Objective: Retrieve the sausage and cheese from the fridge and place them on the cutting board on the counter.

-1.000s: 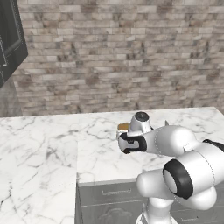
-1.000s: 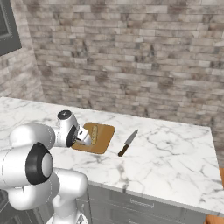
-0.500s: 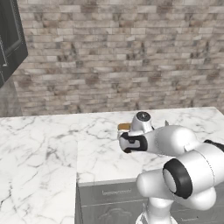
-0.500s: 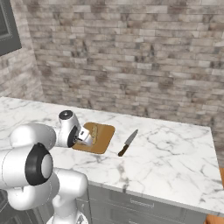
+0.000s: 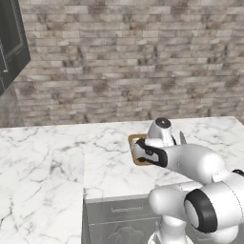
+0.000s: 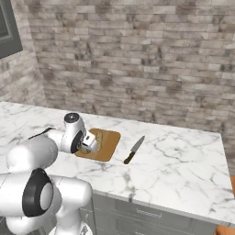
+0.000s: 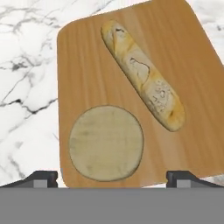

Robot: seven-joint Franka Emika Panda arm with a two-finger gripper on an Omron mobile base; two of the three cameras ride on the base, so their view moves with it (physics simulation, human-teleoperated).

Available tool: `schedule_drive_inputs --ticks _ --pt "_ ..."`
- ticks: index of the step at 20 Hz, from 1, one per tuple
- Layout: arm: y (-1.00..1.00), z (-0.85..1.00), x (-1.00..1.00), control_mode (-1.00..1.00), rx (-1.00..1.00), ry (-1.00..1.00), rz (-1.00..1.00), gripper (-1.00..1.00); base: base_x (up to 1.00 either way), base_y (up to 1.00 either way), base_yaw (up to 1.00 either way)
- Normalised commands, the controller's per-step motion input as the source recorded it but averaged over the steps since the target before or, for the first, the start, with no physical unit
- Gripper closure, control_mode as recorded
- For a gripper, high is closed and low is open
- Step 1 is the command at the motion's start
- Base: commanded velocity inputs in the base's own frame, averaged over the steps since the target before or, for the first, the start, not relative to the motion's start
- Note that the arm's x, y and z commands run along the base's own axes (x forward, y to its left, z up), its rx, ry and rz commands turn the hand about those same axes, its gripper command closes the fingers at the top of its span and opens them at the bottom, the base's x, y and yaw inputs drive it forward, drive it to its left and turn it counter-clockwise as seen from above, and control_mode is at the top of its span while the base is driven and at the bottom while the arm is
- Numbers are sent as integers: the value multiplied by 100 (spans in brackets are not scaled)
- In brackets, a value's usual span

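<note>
Though unlabelled, cheese (image 7: 106, 142) on cutting board (image 7: 83, 74).

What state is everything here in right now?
Cutting board: flat on the counter, carrying two foods.
Gripper: open, above the board, holding nothing.
Round pale food: flat on the board, unheld.
Long yellow-tan food: flat on the board, apart from the round one.
Knife: flat on the counter beside the board.
Drawers: shut.
</note>
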Motion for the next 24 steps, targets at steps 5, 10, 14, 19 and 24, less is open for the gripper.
schedule_drive_inputs --ticks 5,10,14,19,24 --pt "9 78 -37 -100 6 0 2 -100 0 0 0" --pt "0 73 -85 -100 1 0 0 -100 0 0 0" --pt "-1 36 -100 -100 0 -1 3 -100 0 0 0" --pt "-19 23 -99 -100 -1 -15 4 -100 0 0 0" --pt "-26 61 -74 -100 0 -11 7 -100 0 0 0"
